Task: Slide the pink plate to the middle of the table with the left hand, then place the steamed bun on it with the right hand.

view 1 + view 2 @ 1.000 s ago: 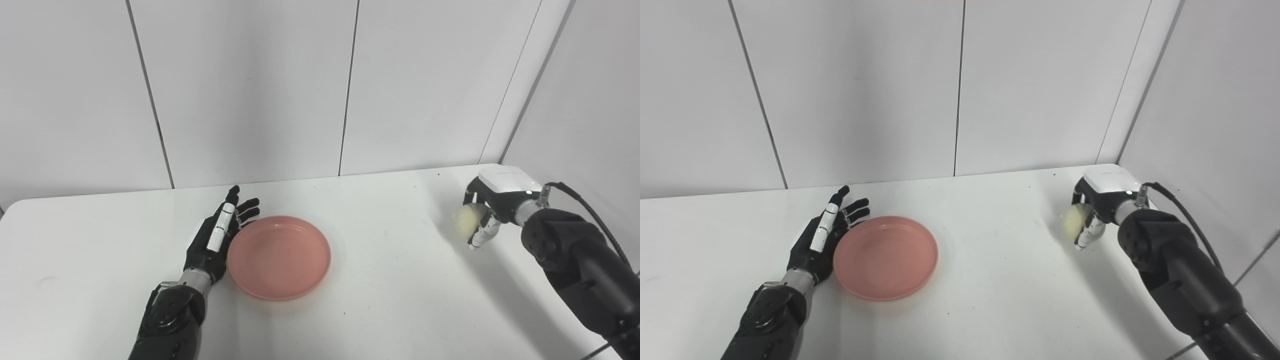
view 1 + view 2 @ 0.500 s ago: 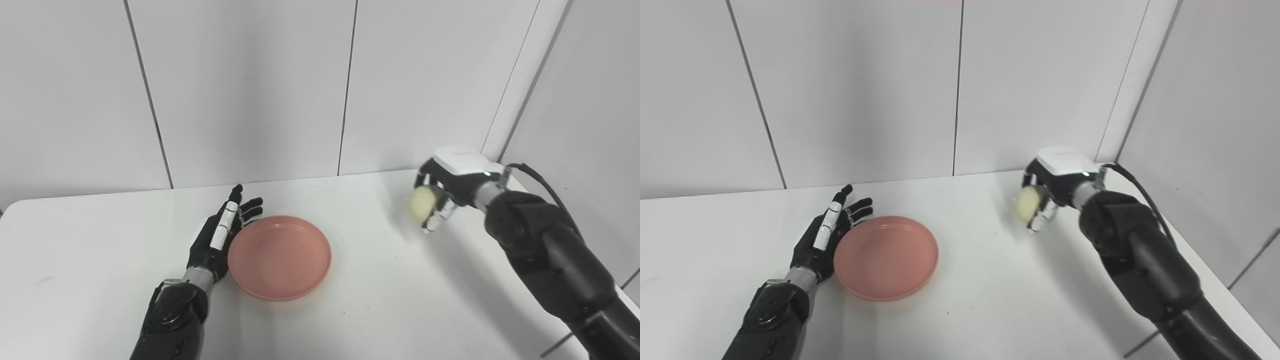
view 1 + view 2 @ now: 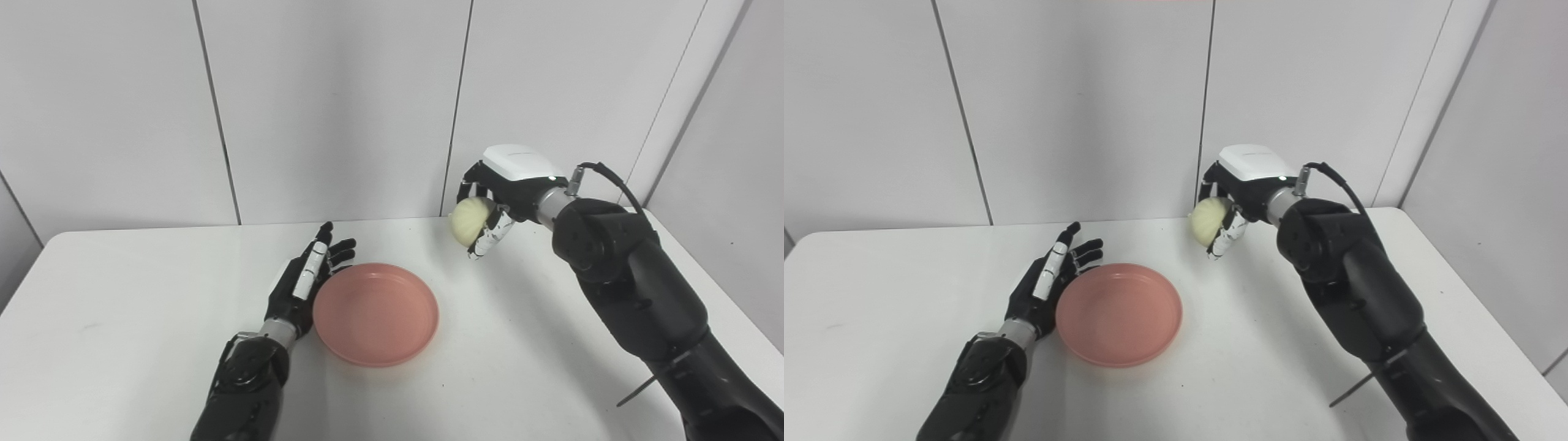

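Note:
The pink plate (image 3: pixel 375 312) lies flat near the middle of the white table (image 3: pixel 122 294). My left hand (image 3: pixel 304 283) rests open against the plate's left rim, fingers stretched out toward the wall. My right hand (image 3: pixel 499 199) is shut on the pale steamed bun (image 3: pixel 468 220) and holds it in the air, to the right of the plate and beyond it, near the back of the table. The bun's right side is hidden by the fingers.
White wall panels stand right behind the table and along its right side. The table's right edge (image 3: pixel 1476 343) runs close under my right arm. A thin cable (image 3: pixel 603 174) loops off the right wrist.
My right hand has carried the bun up and to the left, from the table's right corner toward the plate. The camera has swung, shifting the whole picture rightward. Left hand and plate stay put.

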